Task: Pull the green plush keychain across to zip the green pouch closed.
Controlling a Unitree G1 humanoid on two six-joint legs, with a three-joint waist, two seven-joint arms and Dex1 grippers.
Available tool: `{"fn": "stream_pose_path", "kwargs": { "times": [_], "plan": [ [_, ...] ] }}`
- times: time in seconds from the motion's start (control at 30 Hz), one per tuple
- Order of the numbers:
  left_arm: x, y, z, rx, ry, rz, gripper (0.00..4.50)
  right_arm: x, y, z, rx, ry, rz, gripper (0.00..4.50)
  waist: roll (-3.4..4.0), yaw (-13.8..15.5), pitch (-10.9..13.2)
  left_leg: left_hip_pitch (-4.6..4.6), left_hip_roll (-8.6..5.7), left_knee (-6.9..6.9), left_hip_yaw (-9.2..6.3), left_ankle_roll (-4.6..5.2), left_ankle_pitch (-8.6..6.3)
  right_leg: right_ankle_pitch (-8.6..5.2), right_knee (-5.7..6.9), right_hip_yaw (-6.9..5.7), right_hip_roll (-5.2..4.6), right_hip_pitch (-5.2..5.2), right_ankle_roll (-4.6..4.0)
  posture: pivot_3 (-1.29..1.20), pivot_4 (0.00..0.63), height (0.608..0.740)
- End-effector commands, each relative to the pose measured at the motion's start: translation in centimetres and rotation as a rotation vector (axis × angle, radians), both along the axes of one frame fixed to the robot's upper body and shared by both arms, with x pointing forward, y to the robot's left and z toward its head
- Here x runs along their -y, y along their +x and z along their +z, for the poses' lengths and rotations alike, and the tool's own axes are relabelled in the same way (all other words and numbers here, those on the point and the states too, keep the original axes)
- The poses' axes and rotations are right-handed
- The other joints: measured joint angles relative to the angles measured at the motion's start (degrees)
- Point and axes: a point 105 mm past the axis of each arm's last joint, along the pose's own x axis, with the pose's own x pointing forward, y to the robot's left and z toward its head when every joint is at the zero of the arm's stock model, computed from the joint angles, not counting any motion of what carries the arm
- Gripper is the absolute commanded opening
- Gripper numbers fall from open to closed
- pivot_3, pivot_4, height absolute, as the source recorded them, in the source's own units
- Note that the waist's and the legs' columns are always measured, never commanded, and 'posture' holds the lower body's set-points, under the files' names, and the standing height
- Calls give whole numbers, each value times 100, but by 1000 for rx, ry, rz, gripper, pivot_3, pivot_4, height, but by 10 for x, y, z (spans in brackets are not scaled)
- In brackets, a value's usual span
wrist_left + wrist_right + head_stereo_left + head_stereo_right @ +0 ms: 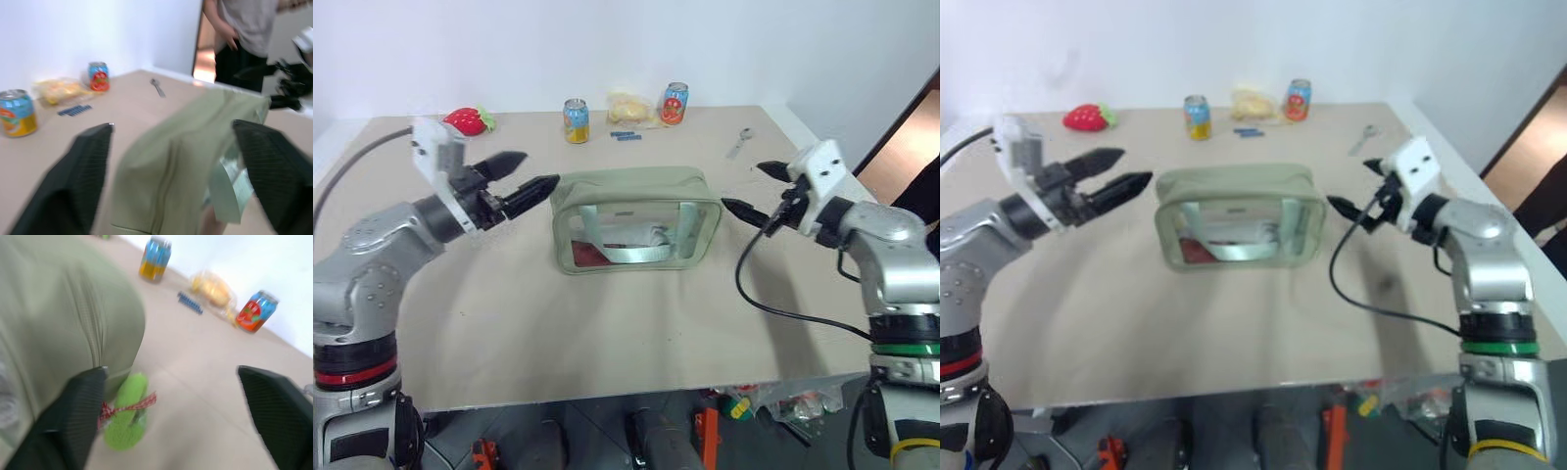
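Observation:
The green pouch (pixel 636 220) stands upright in the middle of the table, pale sage with clear side panels and a green strap, its zip running along the top (pixel 166 186). The green plush keychain (pixel 124 423), a lime fuzzy ring with a red checked ribbon, lies on the table at the pouch's right end. My left gripper (pixel 536 171) hovers open just off the pouch's left end, holding nothing. To the right of the pouch, my right gripper (pixel 742 186) is open above the table and apart from the keychain.
A red plush strawberry (pixel 465 119), two drink cans (pixel 576 120) (pixel 674 103), a snack packet (pixel 631 108), a small blue item (pixel 625 135) and a spoon (pixel 739 142) lie along the table's far side. A person (pixel 244 29) stands beyond the table's right edge.

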Motion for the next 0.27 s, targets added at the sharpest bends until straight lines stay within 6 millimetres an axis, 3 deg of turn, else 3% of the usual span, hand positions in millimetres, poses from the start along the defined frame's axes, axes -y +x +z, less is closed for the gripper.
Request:
{"fn": "stream_pose_path", "kwargs": {
  "times": [0.03, 0.13, 0.27],
  "plan": [
    [-11, -6, -1, 32, 55, 74, 4491, 0, -19, 13, 7, 48, 22, 4500, 0, -10, 0, 0, 0, 2, 2, 0, 0, 3, 0, 3, 0, -2, 4, 0, 150, 740],
    [-25, -1, -31, -25, 154, 223, 4491, -8, -40, -2, -72, 116, 39, 4500, 2, -6, -1, 8, 0, -3, 2, -1, -1, -2, 1, 5, 0, 2, -3, 0, 150, 740],
    [-26, -5, -72, -57, 217, 283, 4491, -23, -55, -33, -112, 158, 1, 4500, -1, -4, -1, 8, 4, -6, 1, -3, -2, -11, 1, 2, 2, -1, -13, 0, 150, 740]
  ]
}}
